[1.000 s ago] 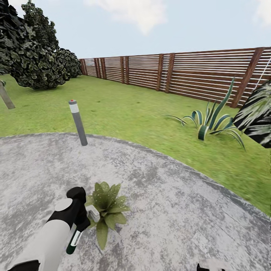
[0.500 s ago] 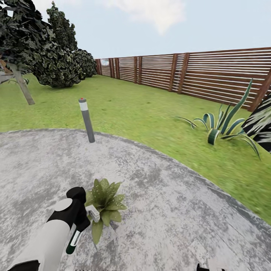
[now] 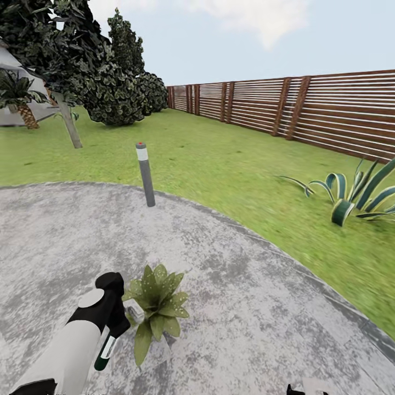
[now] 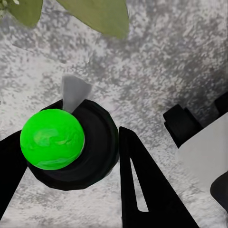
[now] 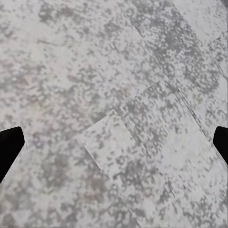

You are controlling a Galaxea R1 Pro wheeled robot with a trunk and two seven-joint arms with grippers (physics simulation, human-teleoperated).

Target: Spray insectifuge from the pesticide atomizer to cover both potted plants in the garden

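One potted plant [image 3: 157, 311], a low rosette of pointed green leaves, sits on the round grey patio [image 3: 247, 307] of the garden. The other potted plant is out of view. My left gripper [image 3: 112, 323] hangs just to the left of the plant, shut on the pesticide atomizer [image 3: 106, 349], a dark bottle with a pale nozzle [image 3: 134, 311] pointing toward the leaves. The left wrist view looks down on the atomizer's bright green cap [image 4: 52, 138] and black body between the black fingers [image 4: 142, 185], with leaves [image 4: 95, 13] just beyond. My right gripper [image 5: 114, 142] is open over bare patio stone.
A grey bollard light [image 3: 145, 174] stands at the patio's far edge. On the lawn [image 3: 219, 159] at the right grows a spiky striped plant [image 3: 351, 198]. The brown slatted fence [image 3: 307, 112] runs along the back. At the left are dark trees [image 3: 82, 66] and a palm [image 3: 19, 99].
The camera has swung left, so bollard, fence and striped plant sit further right in the picture and the palm has come into view. My left arm keeps its hold beside the plant.
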